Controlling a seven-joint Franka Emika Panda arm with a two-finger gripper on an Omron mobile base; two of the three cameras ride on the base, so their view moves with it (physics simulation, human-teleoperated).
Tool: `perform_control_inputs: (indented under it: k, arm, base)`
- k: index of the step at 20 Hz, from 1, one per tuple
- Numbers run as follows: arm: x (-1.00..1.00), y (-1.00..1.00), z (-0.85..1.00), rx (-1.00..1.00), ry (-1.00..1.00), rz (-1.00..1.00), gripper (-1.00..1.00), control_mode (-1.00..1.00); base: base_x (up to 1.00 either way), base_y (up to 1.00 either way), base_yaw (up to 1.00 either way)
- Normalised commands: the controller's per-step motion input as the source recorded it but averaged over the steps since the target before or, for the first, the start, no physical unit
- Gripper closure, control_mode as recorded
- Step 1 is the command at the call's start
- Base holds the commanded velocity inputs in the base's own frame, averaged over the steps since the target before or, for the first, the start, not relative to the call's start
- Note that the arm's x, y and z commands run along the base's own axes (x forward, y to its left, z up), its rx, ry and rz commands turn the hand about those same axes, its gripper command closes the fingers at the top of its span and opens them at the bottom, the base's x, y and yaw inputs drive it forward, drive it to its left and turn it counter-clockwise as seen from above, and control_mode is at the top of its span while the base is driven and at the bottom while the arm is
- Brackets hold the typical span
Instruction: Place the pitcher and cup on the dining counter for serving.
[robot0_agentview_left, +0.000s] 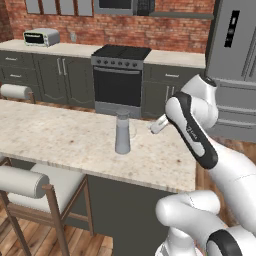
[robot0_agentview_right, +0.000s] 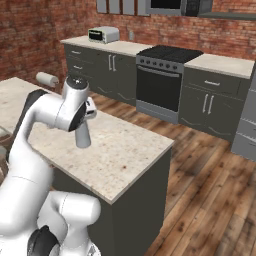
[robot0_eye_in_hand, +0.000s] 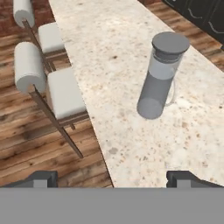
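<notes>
Dark finger tips of the two-finger gripper (robot0_eye_in_hand: 113, 178) stand wide apart, holding nothing. Just beyond them lies the beige speckled stone dining counter (robot0_eye_in_hand: 100, 57). Farther ahead, apart from the tips, the tall light-grey lidded pitcher (robot0_eye_in_hand: 161, 76) stands upright on it.

We are seeing the pitcher (robot0_agentview_left: 122, 133) standing upright on the surface (robot0_agentview_left: 60, 135), near its end, apart from every edge. In the hand view the pitcher (robot0_eye_in_hand: 160, 76) is sitting on the surface (robot0_eye_in_hand: 109, 52) with the stools (robot0_eye_in_hand: 59, 87) lined up along the surface's long side, on the floor. Our fingers (robot0_eye_in_hand: 182, 178) are hanging spread wide above the surface, well apart from the pitcher. Across the floor (robot0_agentview_right: 210, 170), behind the surface, the oven (robot0_agentview_left: 118, 80) is standing between cabinets (robot0_agentview_left: 45, 70) along the wall, the toaster oven (robot0_agentview_left: 42, 37) sitting on the counter left of it, the fridge (robot0_agentview_left: 235, 60) standing to the right.
</notes>
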Motion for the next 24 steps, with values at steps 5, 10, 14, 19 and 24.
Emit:
perform_control_inputs:
  k: [5, 10, 14, 19, 24]
  arm:
    - [-1.0, -0.32, 0.52, 0.0, 0.09, -0.27, -1.0, -1.0]
    - [-0.95, -0.23, 0.27, 0.0, -0.02, -0.28, -1.0, -1.0]
    - [-0.75, -0.02, 0.33, 0.0, -0.14, -0.19, -1.0, -1.0]
    - [-0.15, 0.0, 0.03, 0.0, -0.05, -0.01, -1.0, -1.0]
    - [-0.04, 0.0, 0.0, 0.0, 0.0, 0.0, -1.0, 1.0]
  base:
    - [0.0, 0.0, 0.0]
    - [0.0, 0.0, 0.0]
    - [0.0, 0.0, 0.0]
    - [0.0, 0.0, 0.0]
    - [-0.19, 0.0, -0.01]
